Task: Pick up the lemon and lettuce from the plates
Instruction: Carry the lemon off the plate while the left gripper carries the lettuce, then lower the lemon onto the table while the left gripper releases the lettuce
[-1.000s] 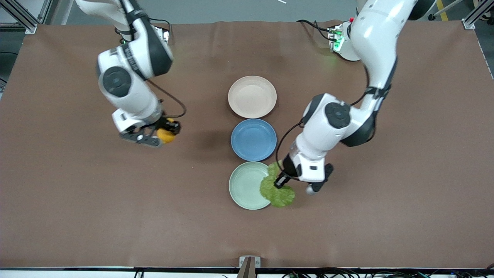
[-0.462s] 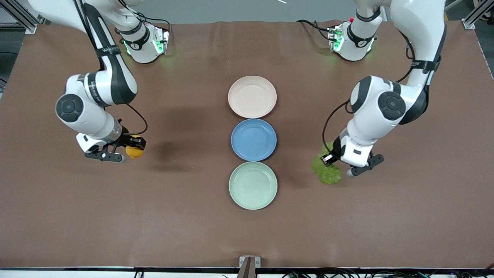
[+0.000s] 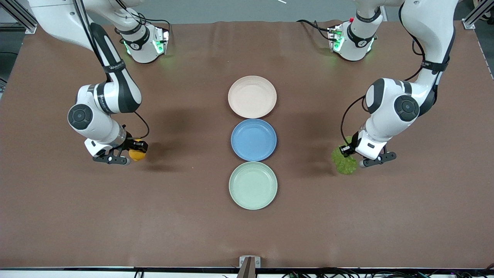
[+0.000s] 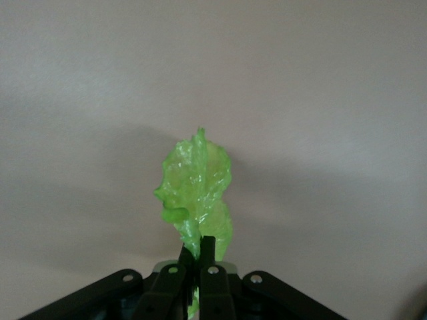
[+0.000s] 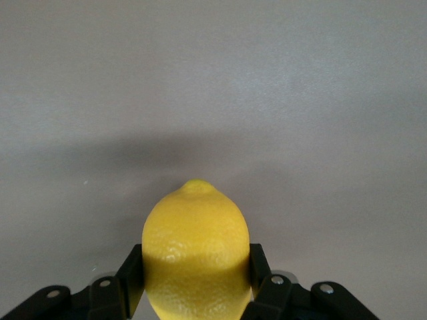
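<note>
My right gripper [image 3: 133, 151] is shut on the yellow-orange lemon [image 3: 137, 155] and holds it low over bare table toward the right arm's end; the right wrist view shows the lemon [image 5: 196, 252] clamped between the fingers. My left gripper [image 3: 349, 153] is shut on the bright green lettuce [image 3: 344, 163], low over bare table toward the left arm's end; the left wrist view shows the leaf [image 4: 196, 195] pinched at its stem end. The beige-pink plate [image 3: 252, 96] and the pale mint green plate [image 3: 252, 185] both lie empty in the table's middle.
A blue plate [image 3: 253, 139] lies between the two plates, also empty. The brown table mat [image 3: 193, 216] stretches wide on both sides of the plate row. The arm bases [image 3: 144, 42] stand at the table's edge farthest from the front camera.
My left gripper carried the lettuce off the mint green plate toward the left arm's end. My right gripper carried the lemon toward the right arm's end and lowered it.
</note>
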`<action>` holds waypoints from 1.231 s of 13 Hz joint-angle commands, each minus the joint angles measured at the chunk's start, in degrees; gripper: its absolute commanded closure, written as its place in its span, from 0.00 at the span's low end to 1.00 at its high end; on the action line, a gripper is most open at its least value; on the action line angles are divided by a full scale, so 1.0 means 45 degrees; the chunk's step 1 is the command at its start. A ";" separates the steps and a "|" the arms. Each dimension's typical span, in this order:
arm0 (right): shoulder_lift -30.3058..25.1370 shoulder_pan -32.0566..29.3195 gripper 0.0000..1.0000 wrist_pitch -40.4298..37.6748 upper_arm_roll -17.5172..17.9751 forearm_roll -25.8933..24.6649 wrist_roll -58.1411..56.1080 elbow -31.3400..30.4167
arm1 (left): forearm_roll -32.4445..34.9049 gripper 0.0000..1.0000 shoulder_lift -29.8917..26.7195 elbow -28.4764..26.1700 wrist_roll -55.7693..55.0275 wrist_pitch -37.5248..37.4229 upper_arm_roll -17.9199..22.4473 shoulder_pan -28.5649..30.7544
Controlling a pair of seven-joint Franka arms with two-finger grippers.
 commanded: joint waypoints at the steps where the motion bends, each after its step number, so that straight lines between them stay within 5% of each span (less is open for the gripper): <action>1: 0.0120 -0.0282 1.00 0.0584 0.0254 0.0176 -0.0274 -0.0229 | 0.0116 0.93 0.0029 -0.0579 0.1308 0.0384 -0.0057 0.0608; 4: 0.0491 -0.0282 1.00 0.0957 0.0254 0.0176 -0.0274 -0.0229 | 0.0116 0.89 0.0167 -0.0794 0.1878 0.0384 -0.0057 0.0942; 5: 0.0569 -0.0282 0.99 0.0977 0.0254 0.0176 -0.0274 -0.0229 | 0.0116 0.81 0.0167 -0.0794 0.2034 0.0384 -0.0057 0.0962; 6: 0.0608 -0.0282 0.99 0.0977 0.0254 0.0176 -0.0274 -0.0229 | 0.0116 0.56 0.0109 -0.0775 0.2152 0.0287 -0.0057 0.0962; 7: 0.0628 -0.0282 0.99 0.0977 0.0254 0.0176 -0.0274 -0.0229 | 0.0116 0.09 -0.0008 -0.0736 0.2307 0.0247 -0.0057 0.0962; 8: 0.0725 -0.0282 0.98 0.0977 0.0273 0.0176 -0.0274 -0.0229 | 0.0116 0.00 -0.0279 -0.0717 0.2444 -0.0004 -0.0018 0.0962; 9: 0.0765 -0.0282 0.93 0.0996 0.0273 0.0176 -0.0274 -0.0229 | 0.0135 0.00 -0.0746 -0.0581 0.2523 -0.1012 0.0002 0.0981; 10: 0.0823 -0.0282 0.73 0.0997 0.0273 0.0176 -0.0274 -0.0210 | 0.0136 0.00 -0.1196 -0.0328 0.2795 -0.2067 0.0060 0.1117; 12: 0.0843 -0.0263 0.00 0.0977 0.0273 0.0176 -0.0254 -0.0190 | 0.0136 0.00 -0.2191 0.0451 0.3496 -0.4389 0.0022 0.1625; 16: 0.0572 -0.0263 0.00 -0.0458 0.0254 0.0157 -0.0371 0.0799 | 0.0136 0.00 -0.3619 0.2559 0.3618 -0.8611 0.0061 0.1938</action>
